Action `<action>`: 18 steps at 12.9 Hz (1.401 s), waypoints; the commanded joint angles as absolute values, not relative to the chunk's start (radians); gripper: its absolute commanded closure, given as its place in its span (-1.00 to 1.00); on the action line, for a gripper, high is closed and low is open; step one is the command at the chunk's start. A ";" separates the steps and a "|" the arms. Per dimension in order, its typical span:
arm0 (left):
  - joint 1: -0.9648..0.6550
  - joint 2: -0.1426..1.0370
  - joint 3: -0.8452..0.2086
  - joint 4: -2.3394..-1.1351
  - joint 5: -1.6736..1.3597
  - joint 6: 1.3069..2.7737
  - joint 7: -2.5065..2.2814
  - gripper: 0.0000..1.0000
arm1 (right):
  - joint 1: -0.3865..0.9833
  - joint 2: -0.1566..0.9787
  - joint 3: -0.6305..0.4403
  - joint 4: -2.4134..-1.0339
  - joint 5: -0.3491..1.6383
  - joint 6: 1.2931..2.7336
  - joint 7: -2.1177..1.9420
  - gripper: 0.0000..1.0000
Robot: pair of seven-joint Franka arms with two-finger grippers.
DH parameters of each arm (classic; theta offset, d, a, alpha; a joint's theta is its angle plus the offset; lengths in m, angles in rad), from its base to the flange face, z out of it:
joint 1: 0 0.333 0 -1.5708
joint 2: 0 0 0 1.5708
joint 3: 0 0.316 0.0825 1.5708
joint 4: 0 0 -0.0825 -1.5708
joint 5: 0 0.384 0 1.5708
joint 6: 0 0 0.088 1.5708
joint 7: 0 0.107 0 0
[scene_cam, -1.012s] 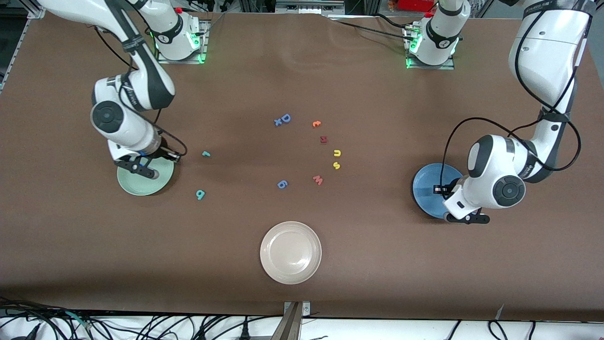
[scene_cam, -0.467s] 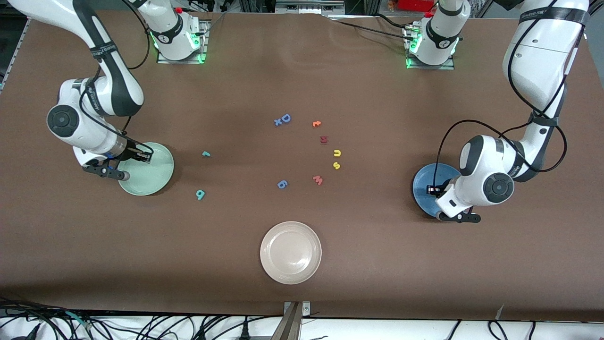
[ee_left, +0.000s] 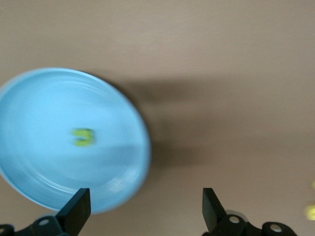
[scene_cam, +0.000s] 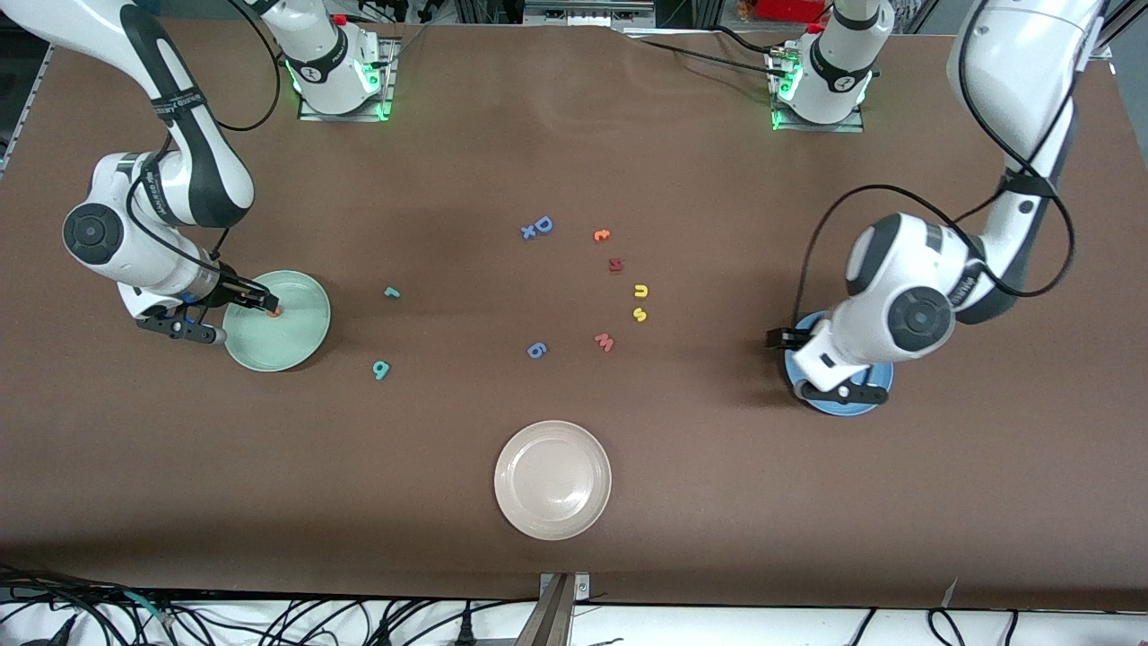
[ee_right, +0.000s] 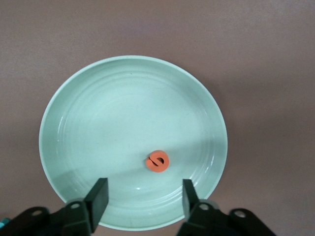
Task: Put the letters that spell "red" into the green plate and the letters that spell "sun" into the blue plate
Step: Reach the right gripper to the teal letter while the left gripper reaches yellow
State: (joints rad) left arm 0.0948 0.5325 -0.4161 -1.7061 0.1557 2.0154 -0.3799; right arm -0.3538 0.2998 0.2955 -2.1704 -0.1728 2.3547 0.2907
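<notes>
The orange "e" [ee_right: 158,161] lies in the green plate [ee_right: 123,108], and my right gripper [ee_right: 144,199] hangs open and empty over the plate's rim. In the front view the "e" [scene_cam: 273,311] shows by the right gripper [scene_cam: 256,299] in the green plate [scene_cam: 287,345]. An olive-green arch letter [ee_left: 82,137] lies in the blue plate [ee_left: 49,98]. My left gripper [ee_left: 144,211] is open over that plate's edge, holding nothing. The arm hides most of the blue plate [scene_cam: 847,405]. The teal "r" [scene_cam: 391,292], teal "d" [scene_cam: 381,369], yellow "u" [scene_cam: 640,291] and yellow "s" [scene_cam: 639,314] lie on the table.
Mid-table lie a blue "D" [scene_cam: 541,226], an orange "t" [scene_cam: 602,235], a dark red letter [scene_cam: 615,265], a pink "w" [scene_cam: 604,342] and a blue "6" [scene_cam: 536,350]. A beige plate [scene_cam: 552,492] stands nearer the front camera.
Both grippers have gone from shut to open. The orange "e" now lies free in the green plate. The left arm has shifted toward the table's middle, the right arm toward its own end.
</notes>
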 commanded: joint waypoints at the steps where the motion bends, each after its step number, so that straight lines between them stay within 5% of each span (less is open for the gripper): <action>1: 0.060 0.522 -0.472 -1.710 0.156 2.019 -0.587 -1.00 | -0.339 0.305 0.305 -2.157 -0.161 2.352 0.334 -0.51; 7: -0.135 0.616 -0.462 -1.713 0.158 2.212 -1.031 -1.00 | -0.174 0.328 0.305 -2.155 -0.049 2.410 0.576 -0.51; 18: -0.239 0.762 -0.465 -1.713 0.357 2.308 -1.147 -0.99 | 0.003 0.439 0.305 -2.189 -0.054 2.562 0.810 -0.50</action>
State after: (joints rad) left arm -0.2301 0.7377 -0.4696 -1.7234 0.3226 2.2689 -1.1260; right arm -0.0109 0.4430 0.3108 -2.1722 -0.0569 2.5537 0.7898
